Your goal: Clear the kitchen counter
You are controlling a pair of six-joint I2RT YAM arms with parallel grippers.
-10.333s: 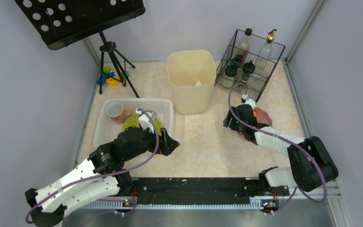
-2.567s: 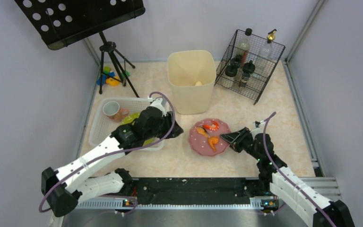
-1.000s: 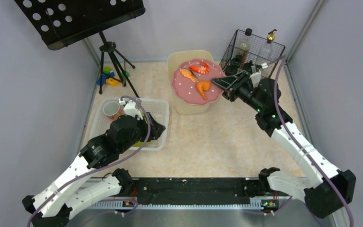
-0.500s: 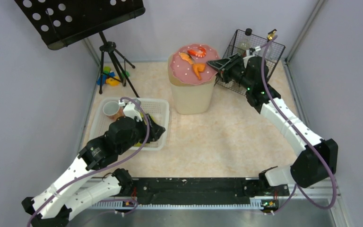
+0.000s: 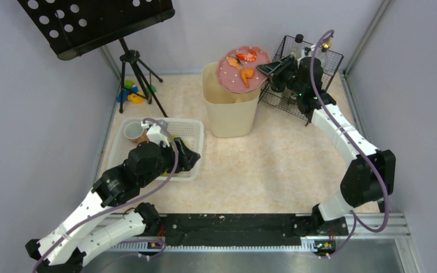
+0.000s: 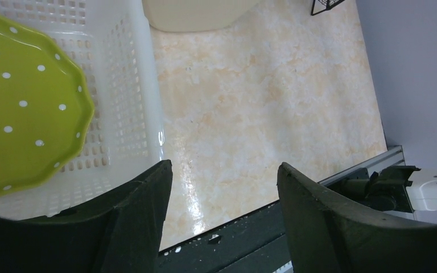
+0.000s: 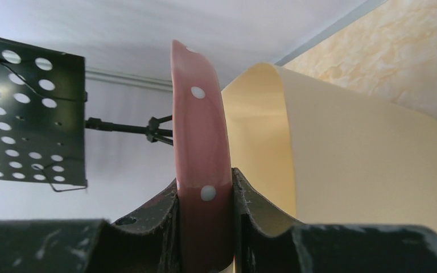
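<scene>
My right gripper [image 5: 267, 69] is shut on the rim of a pink dotted plate [image 5: 242, 71], held tilted above a cream bin [image 5: 229, 111]. Orange food pieces [image 5: 246, 73] still lie on the plate. In the right wrist view the plate's edge [image 7: 199, 114] stands upright, pinched between both fingers [image 7: 159, 213], with the bin [image 7: 347, 159] behind. My left gripper [image 6: 225, 166] is open and holds nothing, well above the right side of a white basket [image 6: 142, 85]. A green dotted plate [image 6: 23, 108] lies in that basket. The marbled kitchen counter [image 5: 279, 165] spreads between the arms.
A cup [image 5: 135, 132] sits in the basket's [image 5: 199, 126] far left corner. A wire rack of bottles [image 5: 310, 60] stands right behind my right gripper. A black music stand on a tripod [image 5: 134, 62] and small toys [image 5: 130, 91] occupy the far left. A black rail [image 5: 233, 227] runs along the near edge.
My right arm carried the pink plate from the counter up over the bin and tipped it more steeply. My left arm stayed over the basket.
</scene>
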